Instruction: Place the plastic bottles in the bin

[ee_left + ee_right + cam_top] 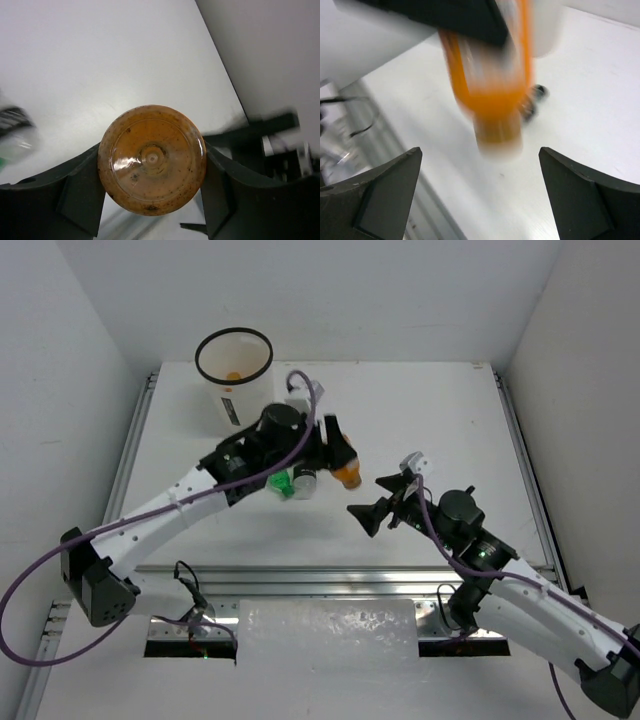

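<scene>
Orange translucent plastic bottle [151,159] is pinched across its body by the left end effector [152,187], apparently raised off the desk [430,420], near the tall white black-rimmed bin [250,395] for transfer. Right end effector [378,498] is spread and empty, farther from the bin, leaving the path free.

Bright, even light; soft shadows.
Sharp from above; badly motion-blurred at right wrist, orange bottle [492,95] smeared to streaks.
</scene>
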{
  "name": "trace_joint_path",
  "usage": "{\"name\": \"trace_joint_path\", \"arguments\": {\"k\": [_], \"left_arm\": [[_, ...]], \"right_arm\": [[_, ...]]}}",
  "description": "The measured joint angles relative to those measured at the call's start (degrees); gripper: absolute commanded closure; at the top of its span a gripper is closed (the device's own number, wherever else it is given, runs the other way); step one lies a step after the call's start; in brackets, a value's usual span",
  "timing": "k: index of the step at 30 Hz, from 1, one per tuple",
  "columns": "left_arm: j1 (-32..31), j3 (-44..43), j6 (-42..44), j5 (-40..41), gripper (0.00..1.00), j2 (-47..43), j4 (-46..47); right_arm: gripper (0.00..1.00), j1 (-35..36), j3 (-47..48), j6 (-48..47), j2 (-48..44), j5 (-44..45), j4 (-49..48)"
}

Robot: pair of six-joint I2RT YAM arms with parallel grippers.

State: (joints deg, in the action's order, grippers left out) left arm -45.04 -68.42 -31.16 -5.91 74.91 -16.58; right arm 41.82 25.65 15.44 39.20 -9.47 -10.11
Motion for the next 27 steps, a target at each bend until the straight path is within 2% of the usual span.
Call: {"name": "trace_joint_path", "arguments": {"k": [3,6,9,11,12,14,15,18,21,24,27], "left_arm": [[5.6,-11.3,0.0,11.3,1.00,2.1,-7.5],[17.6,-23.4,0.1,18.9,1.00,5.7,-12.3],[27.7,-36.0,0.6,25.8,0.90,12.5,-15.4],[31.9,-44.8,1.2,28.4,0.64,18.8,-18.5],[33.5,-49.8,1.5,29.1,0.41,22.6,-19.9],[35.8,-57.3,2.5,29.2,0.25,29.7,-21.5],[36.7,-61.2,2.8,29.0,0.01,33.7,-22.8],[38.9,-68.4,3.2,27.1,0.00,43.7,-24.3],[39.8,-69.0,3.8,25.2,0.00,48.4,-26.9],[40.1,-65.3,4.6,24.0,0.00,47.1,-27.4],[39.8,-59.5,5.5,23.6,0.00,40.0,-27.2]], "right_arm": [[0.01,0.2,0.9,3.2,-1.7,12.7,5.9],[0.01,0.1,2.8,6.2,-0.7,22.9,12.9],[0.01,-0.1,4.2,8.2,2.0,27.8,18.7],[0.01,-0.1,4.5,8.8,3.5,28.5,20.7],[0.01,-0.1,4.6,9.0,4.4,28.4,21.4],[0.01,-0.2,5.5,9.0,6.8,27.1,21.9],[0.01,-0.2,6.3,9.0,8.3,26.4,22.0],[0.01,-0.2,13.5,9.0,18.4,22.4,22.4],[0.01,-0.3,21.7,9.0,29.4,19.1,20.9],[0.01,-0.5,30.0,9.4,41.0,16.2,19.5],[0.03,-0.5,39.2,10.4,52.9,14.6,21.3]]}}
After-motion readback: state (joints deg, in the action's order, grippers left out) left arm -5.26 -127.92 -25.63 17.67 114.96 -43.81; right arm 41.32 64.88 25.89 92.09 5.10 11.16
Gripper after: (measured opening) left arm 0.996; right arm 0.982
